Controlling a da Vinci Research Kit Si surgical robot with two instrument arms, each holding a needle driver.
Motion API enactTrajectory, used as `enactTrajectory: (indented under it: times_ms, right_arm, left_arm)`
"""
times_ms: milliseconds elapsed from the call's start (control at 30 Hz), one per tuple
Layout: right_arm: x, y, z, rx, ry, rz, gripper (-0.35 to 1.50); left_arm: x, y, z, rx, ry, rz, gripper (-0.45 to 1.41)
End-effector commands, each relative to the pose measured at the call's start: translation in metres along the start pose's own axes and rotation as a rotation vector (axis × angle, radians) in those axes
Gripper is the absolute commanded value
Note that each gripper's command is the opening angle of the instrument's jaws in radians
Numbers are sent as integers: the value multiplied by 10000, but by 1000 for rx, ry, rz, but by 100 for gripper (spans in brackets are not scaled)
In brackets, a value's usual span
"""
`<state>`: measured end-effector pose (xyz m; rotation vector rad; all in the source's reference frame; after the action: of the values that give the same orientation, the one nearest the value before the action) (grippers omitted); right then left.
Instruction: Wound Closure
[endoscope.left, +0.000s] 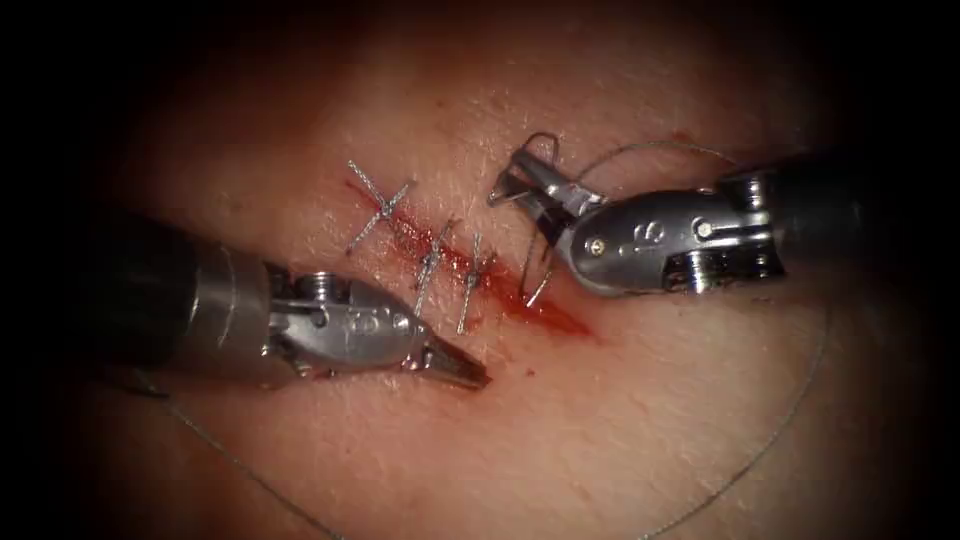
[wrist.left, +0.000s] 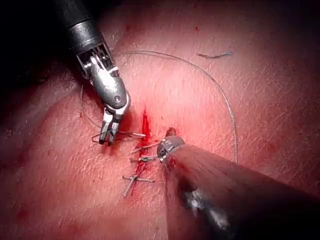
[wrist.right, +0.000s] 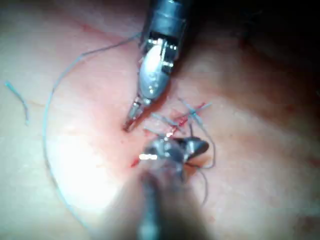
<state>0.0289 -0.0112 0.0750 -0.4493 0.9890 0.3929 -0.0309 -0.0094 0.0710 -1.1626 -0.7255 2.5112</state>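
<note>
While stitches (endoscope.left: 432, 262) cross the cut (endoscope.left: 470, 270), thread (endoscope.left: 770, 440) rings both tools.

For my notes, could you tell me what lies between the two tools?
In the endoscope view, the cut with three stitches and red fluid lies between the left tool and right tool.

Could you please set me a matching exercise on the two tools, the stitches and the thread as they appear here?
Things:
1. left tool
2. right tool
3. stitches
4. thread

States:
A. lie across the cut
B. has thread looped at its jaws, with no needle in them
C. curves in a wide loop over the tissue, right of the cut
D. fingers shut on nothing, tip resting left of the cut

Pairs: 1-D, 2-B, 3-A, 4-C
</note>
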Motion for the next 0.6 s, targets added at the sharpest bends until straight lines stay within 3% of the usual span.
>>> enactTrajectory:
  times_ms: [33, 600]
  right_arm:
    - [-4, -8, 3, 16, 13, 50, -35]
    - [-1, -6, 6, -28, 29, 225, -35]
  left_arm:
    - [-5, -1, 10, -1, 0, 3, -45]
    - [-10, 1, 8, 1, -2, 7, -45]
